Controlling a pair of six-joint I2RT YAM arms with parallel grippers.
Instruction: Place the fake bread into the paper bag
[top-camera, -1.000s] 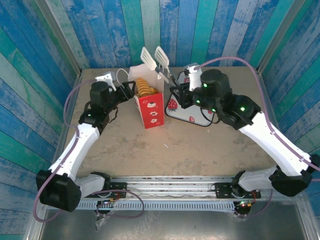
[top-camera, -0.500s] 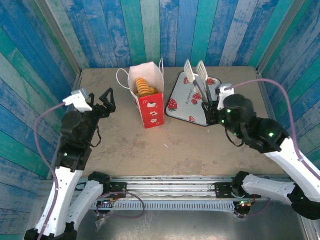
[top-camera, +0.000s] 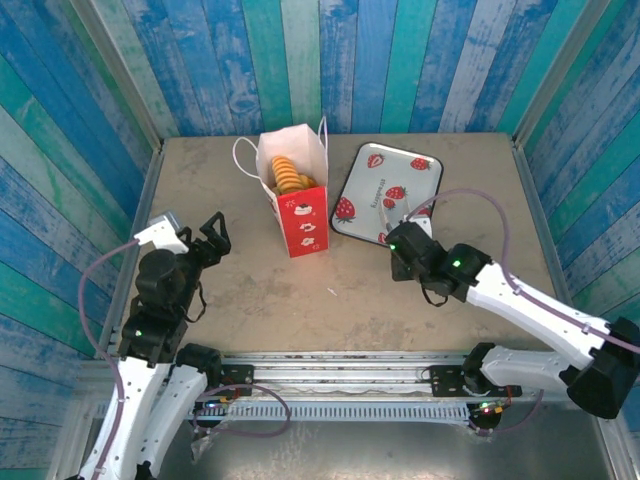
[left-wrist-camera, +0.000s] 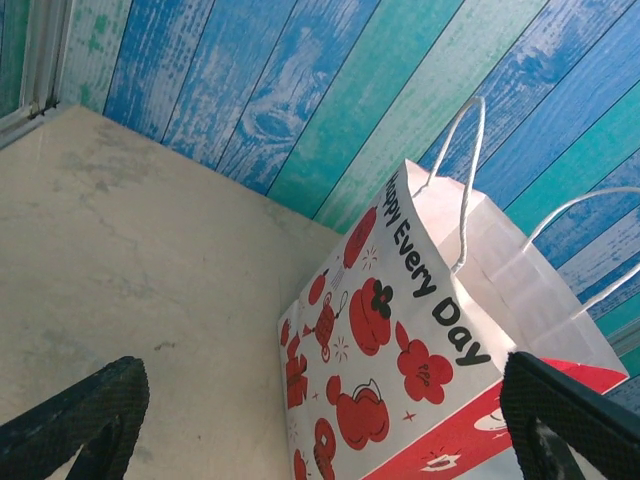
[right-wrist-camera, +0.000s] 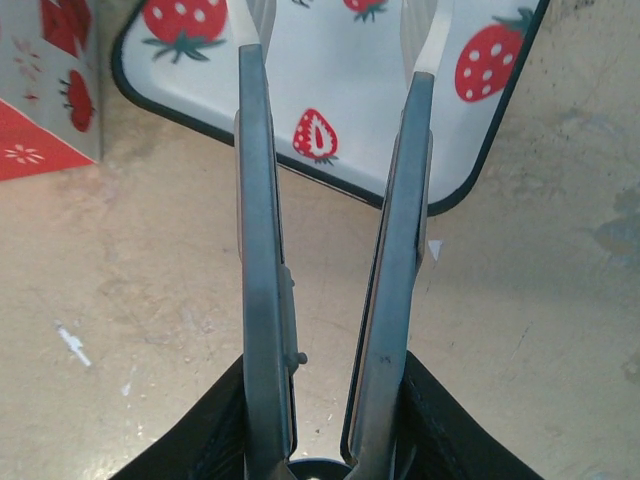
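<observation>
You see the fake bread (top-camera: 288, 174) inside the paper bag (top-camera: 298, 215); the tray (top-camera: 395, 168) at three o'clock lies bare. The left gripper (top-camera: 213, 226) stands spread; the right gripper (right-wrist-camera: 335, 150) pinches tongs (right-wrist-camera: 400, 240). The task looks done.

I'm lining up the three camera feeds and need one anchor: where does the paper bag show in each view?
Top external: the paper bag stands upright at the middle back of the table, left of the strawberry tray, with fake bread inside.
Left wrist: the bag sits at lower right, tilted in the picture.
Right wrist: one bag corner at the upper left edge.
Shared landmark: the bag's red printed part.
</observation>
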